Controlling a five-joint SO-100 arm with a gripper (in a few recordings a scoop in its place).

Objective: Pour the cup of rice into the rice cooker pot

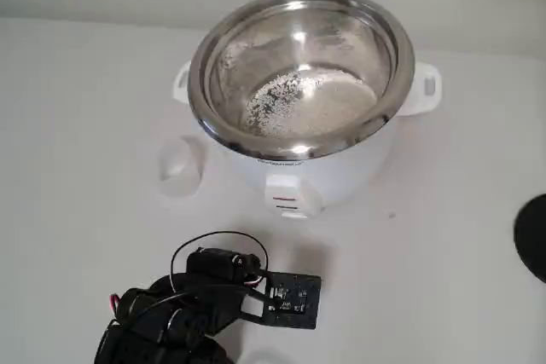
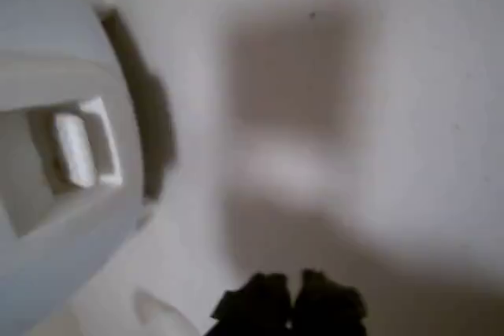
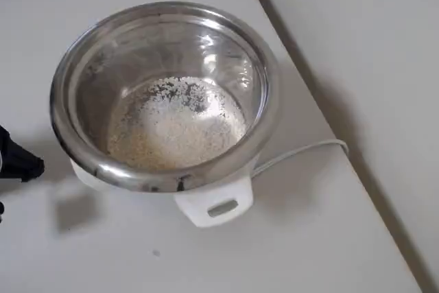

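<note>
Rice (image 3: 175,125) already lies in the pot (image 1: 209,108); the cup (image 1: 181,165) stands beside it. Your gripper (image 2: 291,304) looks pinched together, holding nothing, so you're likely finished: just park.

Ahead of the gripper (image 2: 290,304) lies bare table (image 2: 378,116); the rice cooker pot (image 2: 55,155) blocks its left in the wrist view.

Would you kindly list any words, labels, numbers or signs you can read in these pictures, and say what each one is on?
No text can be read in any view.
Small dark print on the white cooker body, just under the pot rim: too small and blurred to read.
Red marks on the cooker's front switch: lines only, no legible characters.
Circuit board on the arm: its markings are too small to read.
</note>
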